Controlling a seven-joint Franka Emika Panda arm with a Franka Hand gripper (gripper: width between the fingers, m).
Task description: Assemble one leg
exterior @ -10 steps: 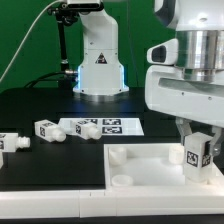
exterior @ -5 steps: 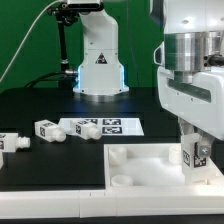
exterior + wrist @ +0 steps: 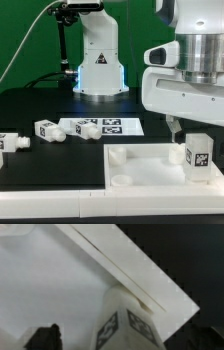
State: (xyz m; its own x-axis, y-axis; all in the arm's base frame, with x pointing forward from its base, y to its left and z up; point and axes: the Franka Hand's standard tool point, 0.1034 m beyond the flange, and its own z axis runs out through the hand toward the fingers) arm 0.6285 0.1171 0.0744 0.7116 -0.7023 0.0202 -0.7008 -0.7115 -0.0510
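Observation:
One leg (image 3: 197, 155) stands upright on the near right corner of the flat white tabletop (image 3: 150, 168), a tag facing the camera. My gripper (image 3: 193, 136) hangs right over it. One dark finger (image 3: 172, 127) shows to the exterior view's left of the leg's top, apart from it. In the wrist view the leg (image 3: 128, 328) sits between the jaws of the gripper (image 3: 125, 341), with a gap between it and the dark fingertip (image 3: 45, 337). The other finger is hidden. The gripper looks open.
Three loose legs (image 3: 47, 130) (image 3: 8, 143) lie on the black table at the exterior view's left. The marker board (image 3: 105, 126) lies behind the tabletop. The arm's base (image 3: 100, 62) stands at the back. The tabletop's left corners show round holes (image 3: 120, 181).
The wrist has turned about the upright leg and the gripper has opened. The leg's tagged side now shows fully, and the leg stays in place on the tabletop.

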